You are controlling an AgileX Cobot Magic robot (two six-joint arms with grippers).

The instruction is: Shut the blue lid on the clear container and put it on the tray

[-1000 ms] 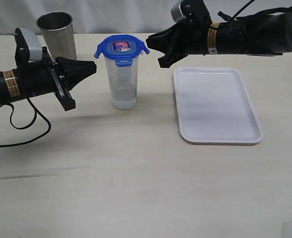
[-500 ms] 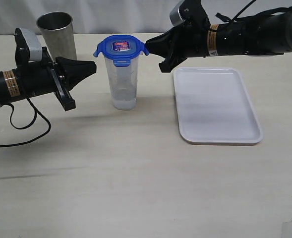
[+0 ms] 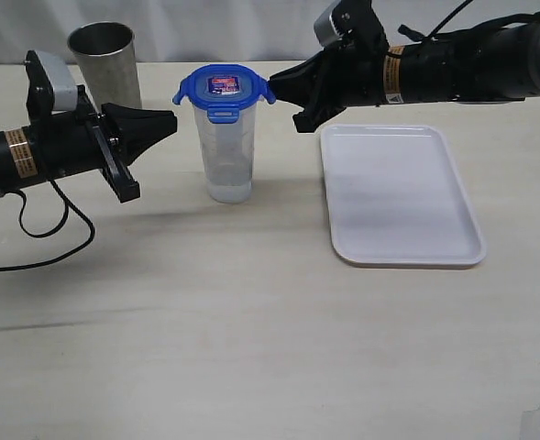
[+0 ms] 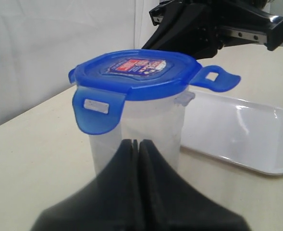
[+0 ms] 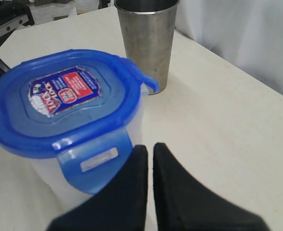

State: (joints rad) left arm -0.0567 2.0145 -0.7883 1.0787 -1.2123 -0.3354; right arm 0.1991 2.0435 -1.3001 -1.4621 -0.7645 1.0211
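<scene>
The clear container (image 3: 225,151) stands upright on the table, left of the tray (image 3: 400,197). The blue lid (image 3: 224,89) rests on its top, sticker up, with its flaps sticking out. My left gripper (image 3: 172,122) is shut and empty, pointing at the container's left side with a small gap. My right gripper (image 3: 275,83) is shut too, its tips right at the lid's right flap. The left wrist view shows the lid (image 4: 136,74), container (image 4: 139,122) and tray (image 4: 237,137) beyond the shut gripper (image 4: 137,141). The right wrist view shows the lid (image 5: 64,103) beside the shut gripper (image 5: 150,147).
A steel cup (image 3: 104,64) stands at the back left, behind my left arm; it also shows in the right wrist view (image 5: 147,41). A black cable (image 3: 40,229) loops on the table under the left arm.
My right gripper has dropped slightly and moved left toward the lid's right flap. The left arm and the container have stayed put.
</scene>
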